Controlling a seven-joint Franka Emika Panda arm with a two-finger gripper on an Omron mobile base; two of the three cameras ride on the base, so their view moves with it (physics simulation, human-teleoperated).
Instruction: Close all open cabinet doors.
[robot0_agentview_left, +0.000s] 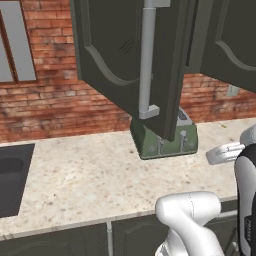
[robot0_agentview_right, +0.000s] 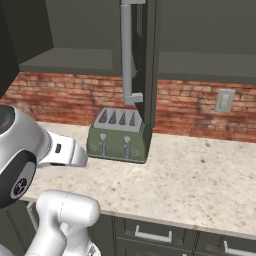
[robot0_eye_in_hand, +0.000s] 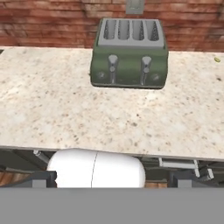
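One cabinet door (robot0_agentview_left: 112, 52) stands swung out from the wall cabinet over the counter, its long grey bar handle (robot0_agentview_left: 147, 60) facing me. The right base view has the same door (robot0_agentview_right: 146, 60) edge-on, handle (robot0_agentview_right: 126, 50) on its left. A second cabinet door (robot0_agentview_left: 231, 40) hangs at the upper right, angled out from the wall. My gripper (robot0_eye_in_hand: 113, 178) is open, its dark fingertips (robot0_eye_in_hand: 41, 178) wide apart with nothing between them. It is low at the counter's front edge, well below the doors and facing the toaster.
A green four-slot toaster (robot0_agentview_left: 165, 139) (robot0_agentview_right: 120, 135) (robot0_eye_in_hand: 129, 54) sits against the brick wall under the open door. A dark sink (robot0_agentview_left: 11, 177) lies at the left and a wall outlet (robot0_agentview_right: 224, 100) at the right. Under-counter drawers (robot0_agentview_right: 150, 232) run below the speckled counter (robot0_agentview_left: 85, 180).
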